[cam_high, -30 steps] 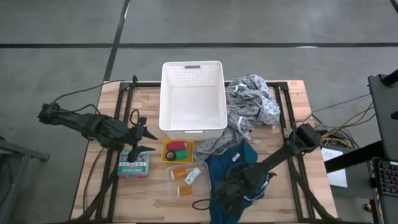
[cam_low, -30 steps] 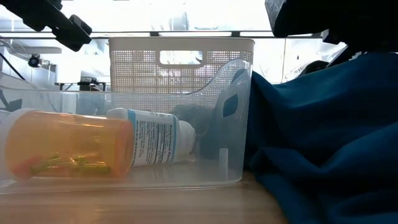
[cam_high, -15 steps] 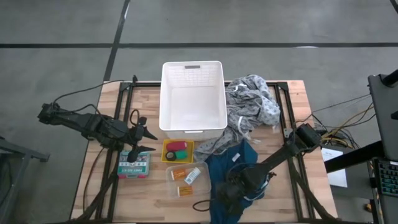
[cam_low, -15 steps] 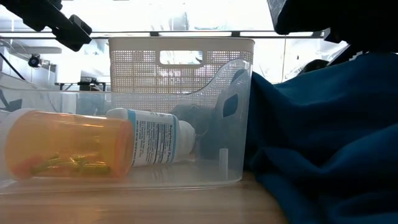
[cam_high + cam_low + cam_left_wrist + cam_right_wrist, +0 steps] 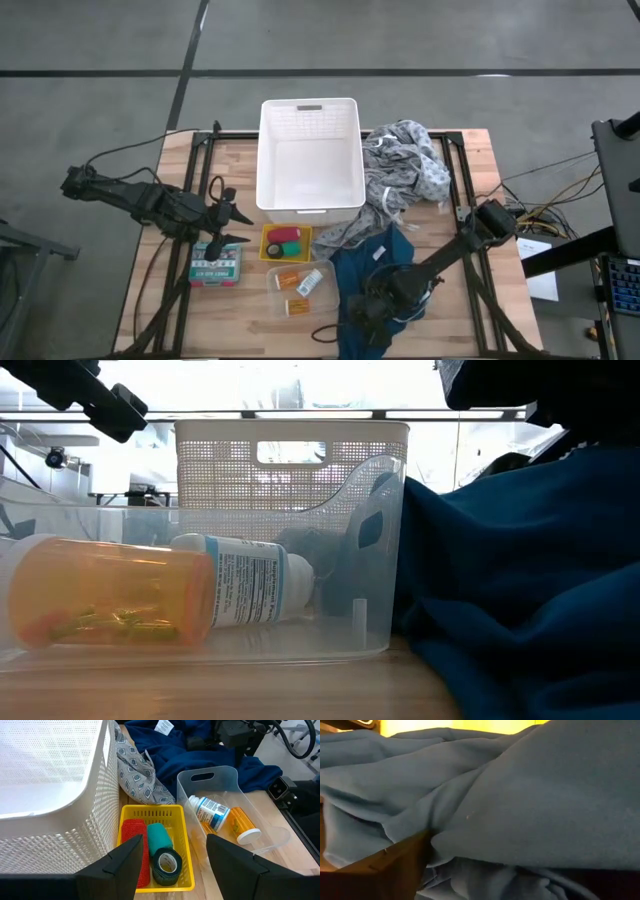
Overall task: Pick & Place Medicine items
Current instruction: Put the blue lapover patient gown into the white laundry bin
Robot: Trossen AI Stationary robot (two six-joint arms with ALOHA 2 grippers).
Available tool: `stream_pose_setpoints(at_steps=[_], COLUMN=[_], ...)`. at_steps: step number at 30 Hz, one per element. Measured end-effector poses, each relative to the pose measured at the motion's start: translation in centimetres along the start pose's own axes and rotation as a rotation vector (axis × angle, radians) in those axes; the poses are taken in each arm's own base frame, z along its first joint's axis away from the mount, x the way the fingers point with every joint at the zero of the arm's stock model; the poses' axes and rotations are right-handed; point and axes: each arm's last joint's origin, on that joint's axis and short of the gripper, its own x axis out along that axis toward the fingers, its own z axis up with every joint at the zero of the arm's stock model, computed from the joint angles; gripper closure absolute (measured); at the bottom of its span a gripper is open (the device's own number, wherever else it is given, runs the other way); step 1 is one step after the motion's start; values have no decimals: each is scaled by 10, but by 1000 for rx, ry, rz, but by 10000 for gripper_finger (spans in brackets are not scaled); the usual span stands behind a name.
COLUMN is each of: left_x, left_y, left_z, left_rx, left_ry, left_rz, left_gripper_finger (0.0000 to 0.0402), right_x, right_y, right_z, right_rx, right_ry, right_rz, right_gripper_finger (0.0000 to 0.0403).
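**Right gripper down in the blue cloth, medicine items waiting in their trays**

The right gripper (image 5: 362, 312) was low on the teal-blue soft cloth (image 5: 375, 262) at the near edge of the wooden slatted worktop (image 5: 170, 300); its jaws stood wide, and its wrist view showed only folds of this cloth, so nothing was held; the left gripper (image 5: 222, 222) hovered beside the small yellow plastic basket (image 5: 268, 233), its jaws half apart and empty.

The medicine items were in two small containers; the pink-red cylinder (image 5: 133, 851), a teal roll (image 5: 159, 836) and the dark green roll (image 5: 166, 863) lay in the yellow basket; the white labelled bottle (image 5: 210, 812) and an orange pill bottle (image 5: 243, 824) lay on their sides in the clear plastic tray (image 5: 209, 775), just beside the cloth; a flat patterned box (image 5: 216, 263) lay near the left gripper; the big white perforated basket (image 5: 310, 112) stood behind, and the grey patterned cloth (image 5: 405, 165) lay beside it.

In my judgement, the step in hand was to clear the blue cloth away from the clear tray; to do it well, the right gripper should pinch one thick fold only, lift it straight up first, and then carry it away from the tray, so that the cloth does not drag the light tray or tip the bottles; the left arm should wait apart until the cloth is clear.
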Motion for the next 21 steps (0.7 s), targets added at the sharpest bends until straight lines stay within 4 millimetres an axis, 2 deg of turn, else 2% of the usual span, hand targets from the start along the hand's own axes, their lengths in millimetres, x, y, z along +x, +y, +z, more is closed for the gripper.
stream_pose_setpoints(at_steps=[5,17,21], left_x=[0,0,0], left_y=[0,0,0], left_z=[0,0,0], left_rx=[0,0,0], left_ry=[0,0,0], left_rz=[0,0,0], left_gripper_finger=[176,176,176], right_x=[0,0,0], right_y=[-1,-3,-2], right_z=[-3,-3,-3], right_rx=[2,-6,-1], right_ry=[4,14,15], right_rz=[-44,-57,-52], right_gripper_finger=[66,314,381])
